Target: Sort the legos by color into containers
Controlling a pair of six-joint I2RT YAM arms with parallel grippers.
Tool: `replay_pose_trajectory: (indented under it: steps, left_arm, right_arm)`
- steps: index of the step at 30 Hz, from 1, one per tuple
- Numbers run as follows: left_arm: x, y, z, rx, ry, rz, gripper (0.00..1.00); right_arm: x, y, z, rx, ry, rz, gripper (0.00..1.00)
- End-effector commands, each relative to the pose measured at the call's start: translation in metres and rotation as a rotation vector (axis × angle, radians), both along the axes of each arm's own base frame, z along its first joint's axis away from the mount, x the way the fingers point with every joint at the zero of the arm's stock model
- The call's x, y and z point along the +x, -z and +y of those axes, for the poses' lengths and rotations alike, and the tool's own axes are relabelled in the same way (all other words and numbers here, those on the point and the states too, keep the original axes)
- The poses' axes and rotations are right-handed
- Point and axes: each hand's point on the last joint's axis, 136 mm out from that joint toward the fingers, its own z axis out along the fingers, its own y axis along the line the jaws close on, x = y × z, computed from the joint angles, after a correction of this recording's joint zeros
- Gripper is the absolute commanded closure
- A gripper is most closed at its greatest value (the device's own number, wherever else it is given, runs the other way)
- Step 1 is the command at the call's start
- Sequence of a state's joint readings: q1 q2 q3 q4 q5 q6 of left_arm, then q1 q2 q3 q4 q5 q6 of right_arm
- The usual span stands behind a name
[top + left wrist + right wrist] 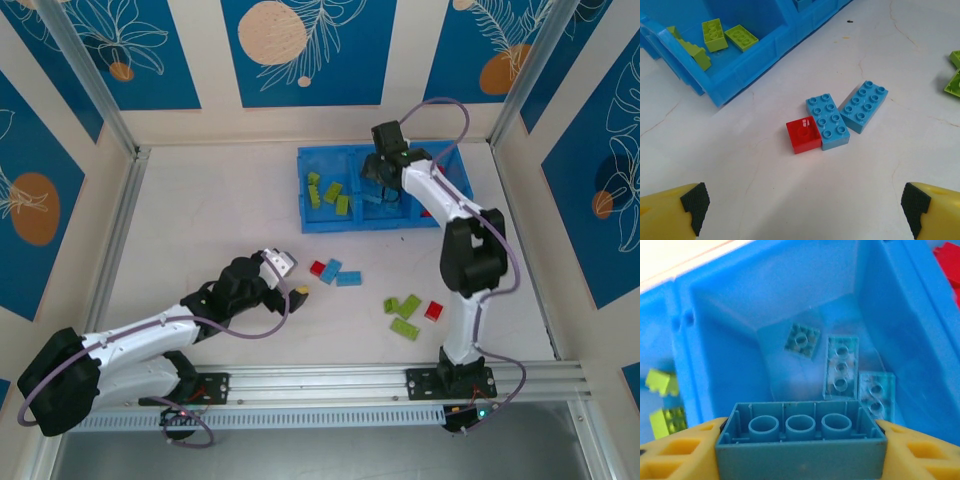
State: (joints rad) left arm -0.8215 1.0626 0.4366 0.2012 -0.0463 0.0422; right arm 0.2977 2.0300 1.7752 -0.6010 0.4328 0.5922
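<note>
The right pincer (pixel 800 447) clamps a light blue lego (pixel 800 427), hollow underside showing. Beyond it, three blue legos (pixel 841 367) lie in a tray compartment (pixel 765 290); lime legos (pixel 662 382) sit leftward.

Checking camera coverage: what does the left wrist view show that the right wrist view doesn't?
Left wrist: red brick touching one of two blue bricks on the table, before the open left gripper. Right wrist: right gripper clamping a long blue brick above three more bricks in a compartment. Both: the blue tray and green bricks inside it.
</note>
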Motion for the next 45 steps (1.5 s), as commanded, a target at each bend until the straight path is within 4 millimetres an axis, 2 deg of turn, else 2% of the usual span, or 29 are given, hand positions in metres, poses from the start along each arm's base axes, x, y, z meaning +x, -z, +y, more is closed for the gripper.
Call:
replay_pose_trajectory:
  steps: [1, 4, 7, 9, 10, 12, 13, 16, 20, 23, 27, 30, 36, 42, 45]
  left_arm:
    - [0.001, -0.013, -0.004, 0.000, 0.019, -0.039, 0.00]
    - [0.000, -0.013, -0.003, 0.004, 0.019, -0.039, 0.00]
    - [0.000, -0.014, -0.005, -0.004, 0.022, -0.034, 0.00]
    - [-0.001, -0.016, -0.005, -0.011, 0.025, -0.030, 0.00]
    - [-0.001, -0.016, -0.005, -0.013, 0.026, -0.029, 0.00]
    - [-0.002, -0.017, -0.004, -0.016, 0.021, -0.030, 0.00]
    - [-0.002, -0.018, -0.003, -0.019, 0.020, -0.032, 0.00]
    - [-0.003, -0.019, -0.003, -0.027, 0.023, -0.033, 0.00]
    - [-0.003, -0.018, -0.006, -0.030, 0.031, -0.022, 0.00]
    - [-0.003, -0.015, -0.010, -0.034, 0.040, -0.005, 0.00]
    - [-0.004, -0.011, -0.015, -0.042, 0.052, 0.020, 0.00]
    - [-0.005, -0.012, -0.015, -0.048, 0.053, 0.020, 0.00]
    - [-0.002, -0.009, -0.012, -0.026, 0.038, 0.012, 0.00]
    - [-0.001, -0.009, -0.011, -0.021, 0.034, 0.006, 0.00]
    - [-0.001, -0.010, -0.011, -0.021, 0.034, 0.006, 0.00]
  right_arm:
    - [0.008, -0.011, 0.008, 0.035, -0.039, 0.059, 0.19]
    - [0.008, -0.035, 0.011, 0.030, -0.047, 0.032, 0.11]
    - [-0.011, -0.061, 0.016, 0.055, -0.070, -0.002, 0.11]
    - [-0.035, -0.076, 0.021, 0.092, -0.087, -0.023, 0.11]
    - [-0.048, -0.075, 0.022, 0.107, -0.090, -0.019, 0.11]
    - [-0.084, -0.086, 0.022, 0.147, -0.080, -0.049, 0.11]
    - [-0.102, -0.084, 0.019, 0.156, -0.064, -0.052, 0.11]
    - [-0.163, -0.068, -0.011, 0.180, 0.072, -0.055, 0.09]
    - [-0.249, -0.022, -0.071, 0.221, 0.383, 0.035, 0.08]
    - [-0.290, 0.010, -0.087, 0.252, 0.466, 0.126, 0.08]
    - [-0.337, 0.050, -0.098, 0.220, 0.586, 0.339, 0.08]
    - [-0.355, 0.078, -0.103, 0.176, 0.662, 0.475, 0.08]
    - [-0.355, 0.107, -0.100, 0.105, 0.684, 0.630, 0.15]
    - [-0.357, 0.127, -0.108, 0.096, 0.762, 0.635, 0.42]
    - [-0.360, 0.135, -0.111, 0.111, 0.770, 0.637, 0.42]
